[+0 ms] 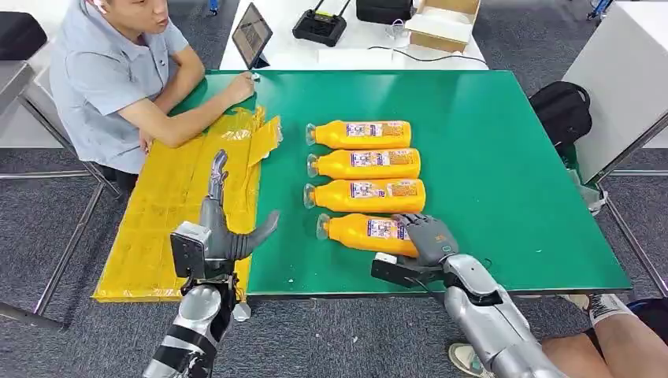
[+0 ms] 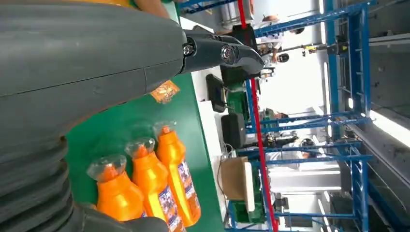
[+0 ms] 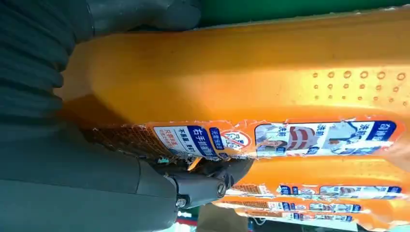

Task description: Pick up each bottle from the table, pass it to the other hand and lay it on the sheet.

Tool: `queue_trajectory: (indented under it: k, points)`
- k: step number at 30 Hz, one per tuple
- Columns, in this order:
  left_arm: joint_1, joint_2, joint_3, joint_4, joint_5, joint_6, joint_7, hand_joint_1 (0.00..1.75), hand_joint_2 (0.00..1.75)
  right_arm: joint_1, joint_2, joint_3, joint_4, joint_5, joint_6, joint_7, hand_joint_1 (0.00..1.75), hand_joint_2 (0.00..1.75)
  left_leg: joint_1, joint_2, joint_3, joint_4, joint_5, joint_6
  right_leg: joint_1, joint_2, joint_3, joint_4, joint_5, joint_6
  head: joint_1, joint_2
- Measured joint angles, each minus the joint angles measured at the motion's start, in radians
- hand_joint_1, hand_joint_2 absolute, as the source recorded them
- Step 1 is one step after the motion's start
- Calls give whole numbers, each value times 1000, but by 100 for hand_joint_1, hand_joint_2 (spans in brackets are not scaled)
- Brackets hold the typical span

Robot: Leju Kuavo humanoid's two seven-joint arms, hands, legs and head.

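Head view: the right hand [image 1: 426, 238] closes on the nearest bottle [image 1: 367, 232], which lies on the table [image 1: 504, 157] at the end of a row of four; the left hand [image 1: 223, 228] waits open beside the sheet [image 1: 169, 213], which holds none. Left wrist view: three bottles [image 2: 159, 181] lie untouched. Right wrist view: fingers [image 3: 212, 181] wrap that bottle. All four remain.

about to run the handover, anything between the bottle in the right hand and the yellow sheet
Nothing visible. The right hand grips the nearest bottle; only bare green table and the waiting, open left hand lie toward the yellow sheet.
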Motion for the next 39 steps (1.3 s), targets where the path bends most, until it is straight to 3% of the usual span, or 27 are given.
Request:
queue_trajectory:
  k: [7,13,24,31,36,39]
  points:
    - [7,0,0,0,5,-10,0,0,175,13,-4,-17,-3,-63,40,-32,175,175,0,0,4,0,-1,0,0,0,4,-1,0,0,0,0]
    - [11,-1,2,-9,70,-21,0,0,175,25,3,-44,-5,-171,37,-132,175,175,0,1,8,0,-1,0,0,1,8,-1,0,0,0,0]
    - [36,-79,142,-114,312,0,0,0,175,93,97,-122,-51,-347,-108,-255,175,175,0,2,6,0,-1,0,1,1,6,0,0,0,0,0]
    - [26,-89,193,-86,397,28,2,0,175,113,148,-163,-88,-416,-215,-335,175,175,0,1,3,0,-1,0,0,1,2,0,0,0,0,0]
    - [6,-87,150,0,445,-202,58,0,175,100,190,-198,-135,-518,-281,-436,175,175,0,2,1,0,-1,0,0,1,2,0,0,0,0,0]
    - [-3,-85,108,29,430,-263,58,0,175,82,211,-203,-150,-545,-281,-471,175,175,0,2,1,0,-1,0,0,1,2,0,0,0,0,0]
